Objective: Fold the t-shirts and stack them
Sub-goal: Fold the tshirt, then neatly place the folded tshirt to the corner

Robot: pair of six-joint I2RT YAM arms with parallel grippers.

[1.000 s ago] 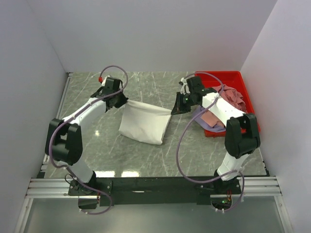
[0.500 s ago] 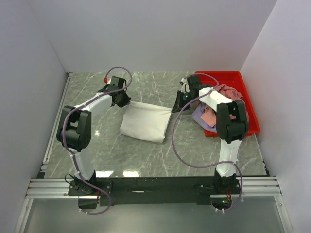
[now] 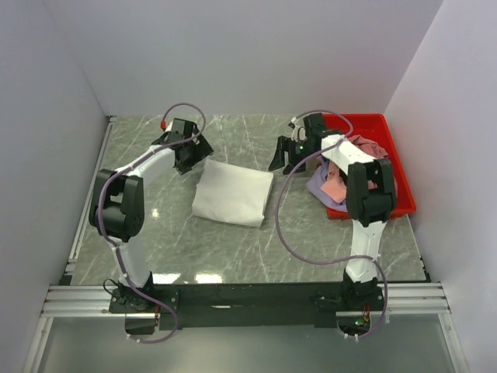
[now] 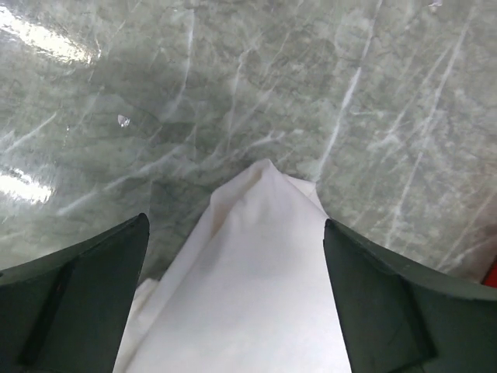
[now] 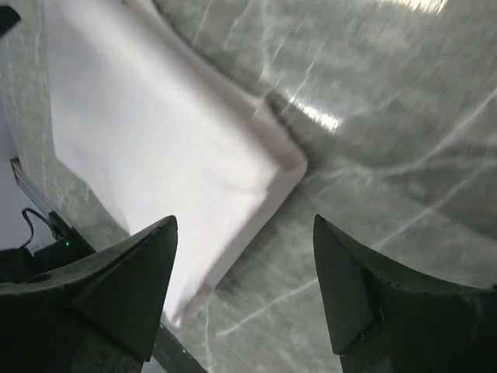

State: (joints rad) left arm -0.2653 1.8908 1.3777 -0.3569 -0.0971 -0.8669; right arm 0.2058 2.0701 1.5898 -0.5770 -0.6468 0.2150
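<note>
In the red bin (image 3: pixel 365 119) at the counter's (image 3: pixel 155 225) right edge: a pink tee (image 3: pixel 371 153) heaped beside a lavender tee (image 3: pixel 319 186), the lavender spilling over the near-left rim. Folded white tee (image 3: pixel 233 196) flat on the counter between the arms, apart from the bin. Left jaws spread wide at its far-left corner, right jaws parted near its far-right corner, both gripping nothing.

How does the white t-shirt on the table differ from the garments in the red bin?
The white t-shirt lies folded into a flat rectangle, while the garments are crumpled in a heap. The white t-shirt sits alone on the marble table; the garments are piled in the red bin. The t-shirt is white; the garments are pink and lavender. Both are soft cloth.
</note>
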